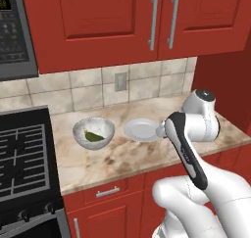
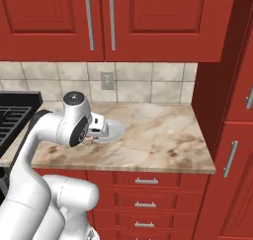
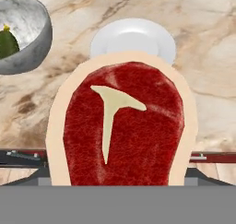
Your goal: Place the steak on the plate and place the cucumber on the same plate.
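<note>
Hand (image 3: 118, 184) clamped on steak (image 3: 122, 126), near plate (image 3: 133, 38); cucumber (image 3: 7, 43) in bowl (image 3: 27, 29) beside.

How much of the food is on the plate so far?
None yet. The plate has no food on it. The steak sits right in front of the hand, near the plate; whether it is gripped is unclear. The cucumber lies in the bowl. Both still need to go on the plate.

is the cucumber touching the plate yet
Apart. In the left base view the cucumber lies inside the grey bowl, and bare counter separates that bowl from the plate. The hand view shows the same gap.
</note>
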